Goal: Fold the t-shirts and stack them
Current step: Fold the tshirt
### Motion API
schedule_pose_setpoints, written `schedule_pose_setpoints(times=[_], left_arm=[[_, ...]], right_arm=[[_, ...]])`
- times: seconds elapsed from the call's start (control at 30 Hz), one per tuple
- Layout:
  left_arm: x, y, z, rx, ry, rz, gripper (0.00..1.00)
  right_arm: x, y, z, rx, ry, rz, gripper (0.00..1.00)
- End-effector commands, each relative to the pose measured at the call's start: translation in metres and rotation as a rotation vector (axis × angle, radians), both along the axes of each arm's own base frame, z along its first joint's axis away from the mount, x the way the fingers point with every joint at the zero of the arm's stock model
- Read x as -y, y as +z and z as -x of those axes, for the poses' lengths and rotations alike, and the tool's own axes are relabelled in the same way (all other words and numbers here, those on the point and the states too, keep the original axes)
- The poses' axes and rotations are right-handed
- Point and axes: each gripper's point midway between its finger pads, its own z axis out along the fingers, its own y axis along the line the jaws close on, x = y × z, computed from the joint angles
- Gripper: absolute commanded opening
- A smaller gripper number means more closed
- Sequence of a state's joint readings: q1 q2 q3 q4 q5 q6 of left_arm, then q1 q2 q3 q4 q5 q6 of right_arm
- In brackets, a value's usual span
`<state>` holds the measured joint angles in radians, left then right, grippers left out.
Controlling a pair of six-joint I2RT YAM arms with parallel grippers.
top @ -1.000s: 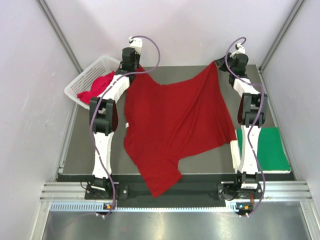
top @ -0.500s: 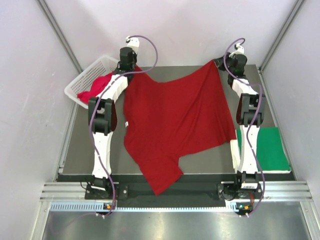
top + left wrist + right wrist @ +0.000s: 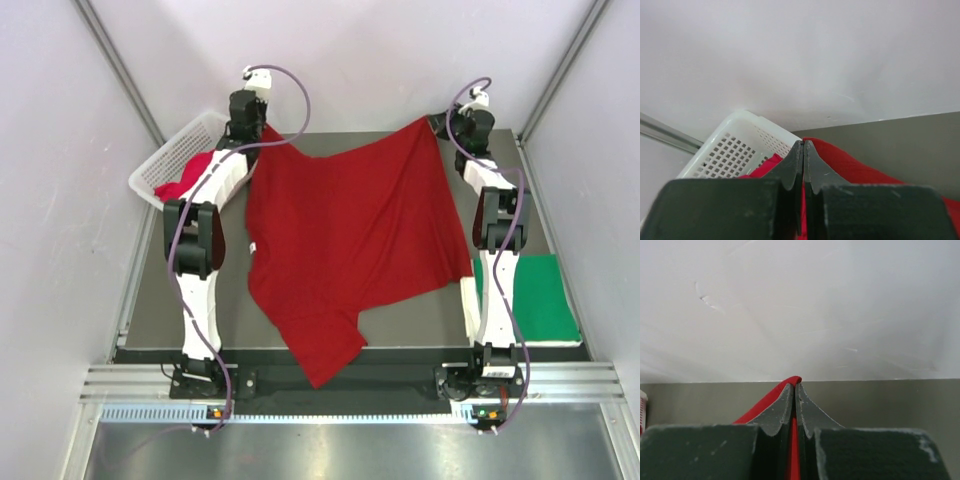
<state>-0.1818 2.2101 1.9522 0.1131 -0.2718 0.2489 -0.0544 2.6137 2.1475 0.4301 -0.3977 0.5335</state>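
Note:
A dark red t-shirt [image 3: 345,235] is stretched over the grey table, one sleeve hanging past the near edge. My left gripper [image 3: 262,128] is shut on its far left corner, next to the basket; red cloth [image 3: 855,167] shows between and beside the pinched fingers [image 3: 790,167]. My right gripper [image 3: 432,124] is shut on the far right corner, with red cloth [image 3: 765,402] bulging over the fingertips. A pinkish red t-shirt [image 3: 190,175] lies bunched in the white basket [image 3: 180,140]. A bright green t-shirt [image 3: 540,298] lies folded at the near right.
The white lattice basket [image 3: 735,150] stands at the table's far left corner, close to my left gripper. White walls enclose the table on three sides. The far table edge [image 3: 880,382] runs just ahead of the right gripper.
My left gripper has moved farther back and to the left, pulling the shirt's far left corner with it. The right arm has barely moved.

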Motion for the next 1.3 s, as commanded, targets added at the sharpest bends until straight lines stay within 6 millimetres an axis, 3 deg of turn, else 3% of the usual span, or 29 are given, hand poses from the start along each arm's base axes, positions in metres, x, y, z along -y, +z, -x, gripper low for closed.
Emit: schedule_pose_setpoints(times=[0.0,0.13,0.23,0.27,0.3,0.33,0.37,0.4,0.43,0.47,0.5,0.53,0.57,0.6,0.63,0.67,0.7,0.73,0.8,0.83,0.9,0.93,1.0,1.03,1.1,1.13,1.27], left_arm=[[-0.005,0.088,0.016,0.198,-0.018,0.029,0.0],[-0.007,0.089,0.026,0.178,-0.017,0.023,0.0],[-0.011,0.116,0.044,0.208,-0.004,0.046,0.0],[-0.011,0.145,0.058,0.257,-0.016,0.063,0.0],[-0.009,0.152,0.067,0.271,-0.025,0.077,0.0],[-0.011,0.182,0.085,0.324,-0.031,0.105,0.0],[-0.011,0.193,0.095,0.342,-0.036,0.116,0.0],[-0.009,0.201,0.105,0.353,-0.048,0.128,0.0],[-0.011,0.231,0.129,0.412,-0.056,0.16,0.0],[-0.008,0.236,0.14,0.419,-0.081,0.175,0.0],[-0.007,0.249,0.152,0.444,-0.097,0.202,0.0],[-0.009,0.279,0.18,0.507,-0.118,0.224,0.0],[-0.008,0.29,0.193,0.528,-0.133,0.238,0.0],[-0.008,0.296,0.205,0.541,-0.147,0.247,0.0],[-0.011,0.321,0.235,0.598,-0.161,0.269,0.0],[-0.013,0.326,0.247,0.612,-0.166,0.275,0.0],[-0.013,0.336,0.263,0.637,-0.182,0.285,0.0],[-0.018,0.356,0.292,0.686,-0.194,0.294,0.0],[-0.019,0.369,0.32,0.722,-0.217,0.3,0.0],[-0.022,0.382,0.347,0.758,-0.237,0.299,0.0],[-0.025,0.391,0.374,0.787,-0.252,0.297,0.0],[-0.03,0.405,0.404,0.838,-0.261,0.299,0.0],[-0.034,0.414,0.433,0.864,-0.266,0.3,0.0],[-0.039,0.424,0.462,0.908,-0.275,0.301,0.0],[-0.044,0.436,0.497,0.955,-0.286,0.3,0.0],[-0.044,0.437,0.505,0.951,-0.295,0.303,0.0],[-0.049,0.452,0.548,1.003,-0.318,0.299,0.0]], right_arm=[[-0.003,0.047,0.004,0.124,0.009,0.009,0.0],[-0.004,0.054,0.011,0.112,0.034,-0.007,0.0],[-0.004,0.086,0.025,0.125,0.033,0.002,0.0],[-0.004,0.111,0.037,0.146,0.033,0.007,0.0],[-0.005,0.126,0.045,0.157,0.034,0.012,0.0],[-0.005,0.133,0.053,0.144,0.032,0.023,0.0],[-0.005,0.166,0.071,0.175,0.03,0.032,0.0],[-0.005,0.18,0.083,0.185,0.028,0.043,0.0],[-0.005,0.223,0.107,0.233,0.019,0.053,0.0],[-0.005,0.222,0.121,0.212,0.013,0.061,0.0],[-0.004,0.234,0.135,0.222,0.001,0.071,0.0],[-0.003,0.242,0.15,0.211,-0.004,0.08,0.0],[-0.005,0.269,0.181,0.244,-0.007,0.092,0.0],[-0.004,0.281,0.198,0.262,-0.012,0.117,0.0],[-0.006,0.282,0.214,0.236,-0.01,0.129,0.0],[-0.006,0.309,0.249,0.282,-0.018,0.148,0.0],[-0.004,0.318,0.266,0.296,-0.031,0.175,0.0],[-0.005,0.335,0.303,0.306,-0.039,0.19,0.0],[-0.006,0.35,0.342,0.331,-0.044,0.224,0.0],[-0.008,0.369,0.384,0.371,-0.053,0.233,0.0],[-0.007,0.377,0.423,0.378,-0.067,0.245,0.0],[-0.008,0.398,0.464,0.452,-0.083,0.247,0.0],[-0.012,0.409,0.499,0.492,-0.08,0.235,0.0],[-0.013,0.414,0.529,0.518,-0.084,0.236,0.0],[-0.015,0.416,0.556,0.539,-0.089,0.235,0.0],[-0.015,0.424,0.58,0.584,-0.103,0.233,0.0],[-0.012,0.44,0.631,0.658,-0.144,0.227,0.0]])
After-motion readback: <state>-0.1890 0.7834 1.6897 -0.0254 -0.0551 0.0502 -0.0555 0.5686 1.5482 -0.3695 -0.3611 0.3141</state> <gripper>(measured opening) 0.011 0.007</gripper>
